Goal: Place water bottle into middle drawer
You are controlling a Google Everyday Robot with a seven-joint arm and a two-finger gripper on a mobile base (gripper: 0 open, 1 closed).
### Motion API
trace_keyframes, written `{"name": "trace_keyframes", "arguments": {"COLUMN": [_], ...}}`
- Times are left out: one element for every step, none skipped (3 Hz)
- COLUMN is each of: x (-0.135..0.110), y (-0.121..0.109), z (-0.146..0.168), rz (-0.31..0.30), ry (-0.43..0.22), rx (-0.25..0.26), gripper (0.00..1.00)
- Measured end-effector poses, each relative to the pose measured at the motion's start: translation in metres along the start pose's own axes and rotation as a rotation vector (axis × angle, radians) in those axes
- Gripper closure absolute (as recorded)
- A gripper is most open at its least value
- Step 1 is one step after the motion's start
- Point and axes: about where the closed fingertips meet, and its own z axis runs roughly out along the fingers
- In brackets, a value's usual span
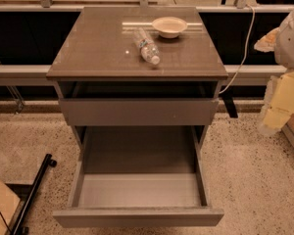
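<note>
The water bottle (146, 46) lies on its side on the glossy grey-brown cabinet top (98, 43), white cap toward the front edge. The middle drawer (138, 191) is pulled far out below, its pale grey floor bare. My white arm (291, 35) enters at the right edge, and my gripper (278, 106) hangs there beside the cabinet, well to the right of the bottle and above the floor. It holds nothing that I can see.
A shallow white bowl (169, 26) sits just behind and right of the bottle. The drawer front above (137, 111) juts out slightly. A white cable (241, 53) hangs at the cabinet's right. A black pole (34, 192) and cardboard (0, 204) lie at lower left.
</note>
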Motion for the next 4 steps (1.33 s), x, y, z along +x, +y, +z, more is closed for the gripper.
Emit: {"name": "trace_keyframes", "arguments": {"x": [0.0, -0.011, -0.033, -0.062], "y": [0.0, -0.008, -0.029, -0.062], "z": [0.0, 0.002, 0.01, 0.026], "rz": [0.0, -0.024, -0.017, -0.017], "ry": [0.0, -0.05, -0.162, -0.279], "rx": [0.0, 0.045, 0.106, 0.155], "gripper": [0.0, 0.0, 0.0, 0.0]}}
